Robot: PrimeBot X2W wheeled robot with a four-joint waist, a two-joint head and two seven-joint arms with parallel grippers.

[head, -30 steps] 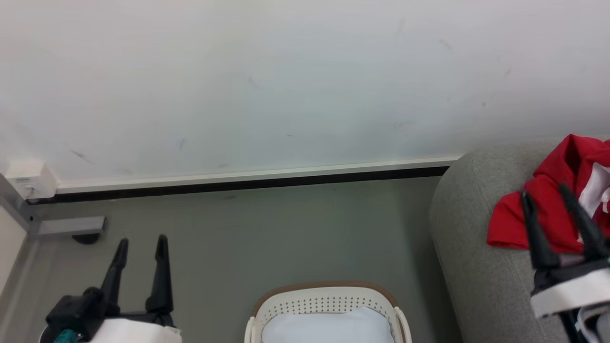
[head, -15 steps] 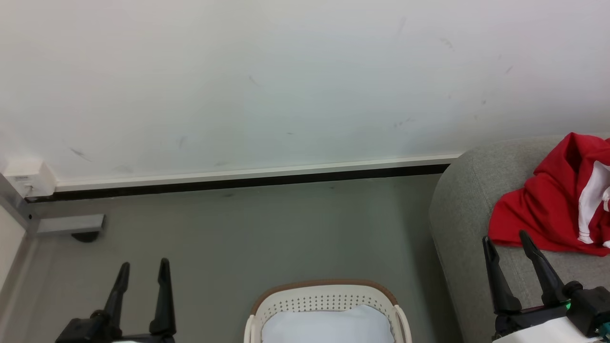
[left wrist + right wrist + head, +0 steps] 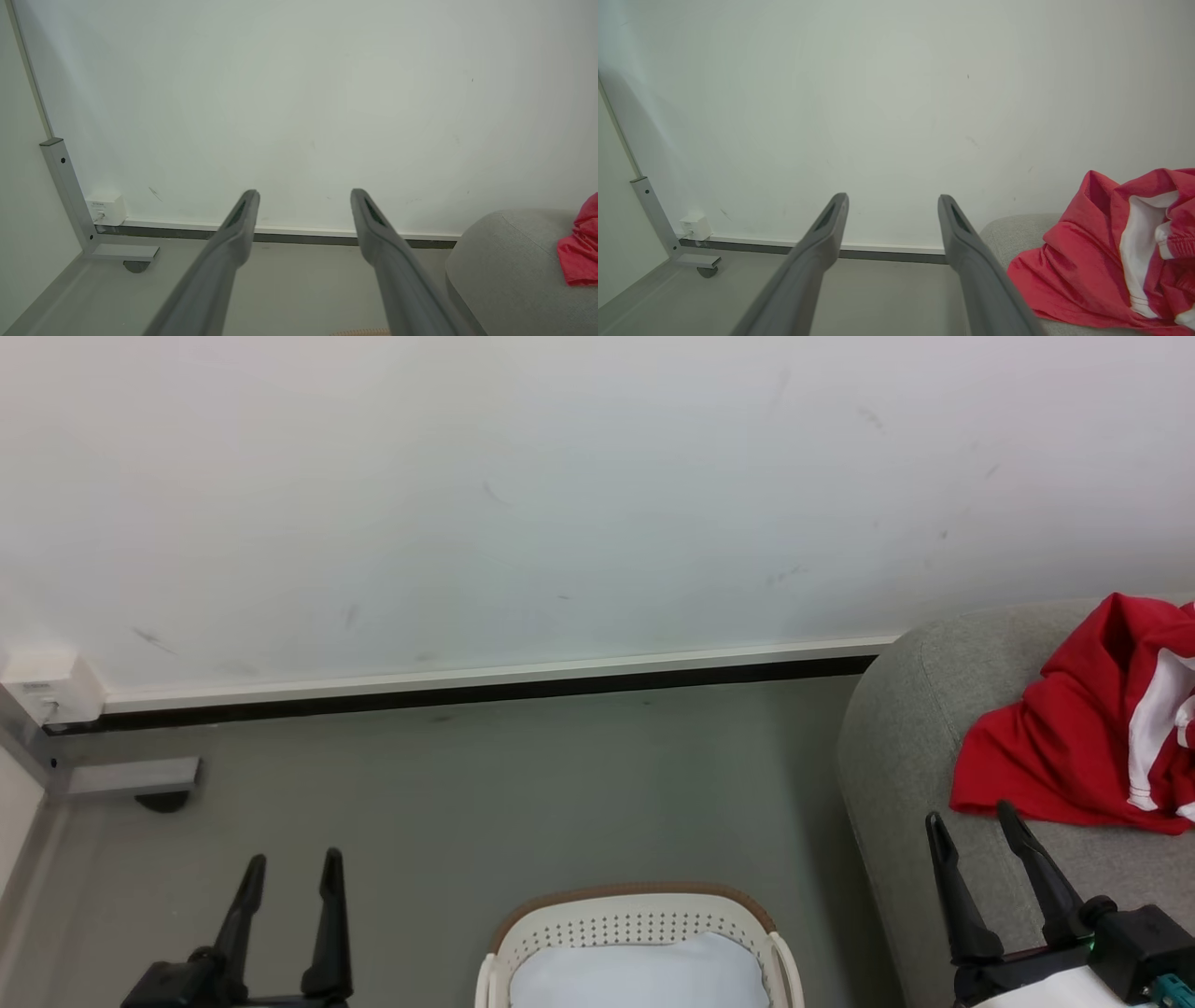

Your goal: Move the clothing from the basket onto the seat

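Red clothing [image 3: 1074,756] with white trim lies crumpled on the light-grey seat [image 3: 915,728] at the right; the right wrist view shows the clothing [image 3: 1101,261] on the seat [image 3: 1017,231], and the left wrist view catches its edge [image 3: 581,249]. The cream basket [image 3: 635,919] with a brown rim stands at the bottom centre, a pale white liner inside. My right gripper [image 3: 973,819] is open over the seat's front, just short of the clothing, holding nothing. At the lower left my left gripper [image 3: 291,861] is open over the floor, also with nothing in it.
A white wall with a pale skirting board [image 3: 485,677] runs behind the grey floor [image 3: 485,793]. A grey metal post with a foot [image 3: 121,777] and a small white wall box [image 3: 42,689] stand at the far left.
My right gripper has drawn back from over the red clothing, down and to the left, open throughout. My left gripper has dropped lower in the head view. The clothing stays on the seat.
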